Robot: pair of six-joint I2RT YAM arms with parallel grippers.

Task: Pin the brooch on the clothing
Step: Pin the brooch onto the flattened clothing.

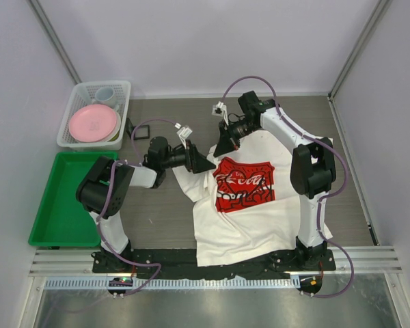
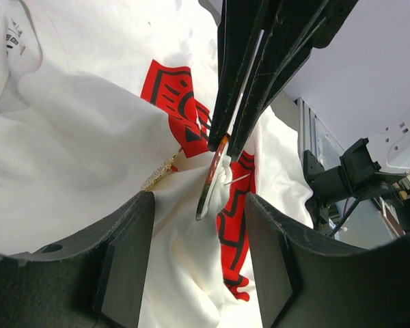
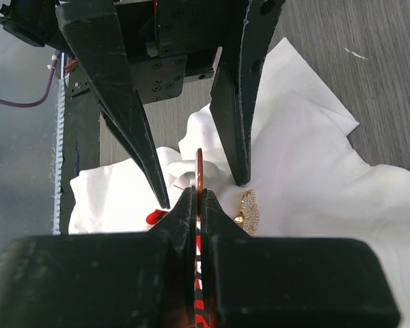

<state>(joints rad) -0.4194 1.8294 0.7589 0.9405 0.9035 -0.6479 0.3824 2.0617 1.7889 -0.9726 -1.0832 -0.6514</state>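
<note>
Right gripper (image 3: 197, 202) pinches one round brooch (image 2: 210, 179); left gripper (image 2: 198, 205) stands wide over one T-shirt (image 1: 246, 232).

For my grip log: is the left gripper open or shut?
Open: the left gripper shows its fingers wide apart in its wrist view, and the right gripper, shut on the round brooch, reaches between them.

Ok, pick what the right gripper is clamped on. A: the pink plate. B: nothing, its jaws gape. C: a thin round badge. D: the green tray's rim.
C: the right gripper is shut on the thin round badge, which stands edge-on between its fingertips above the white T-shirt.
</note>
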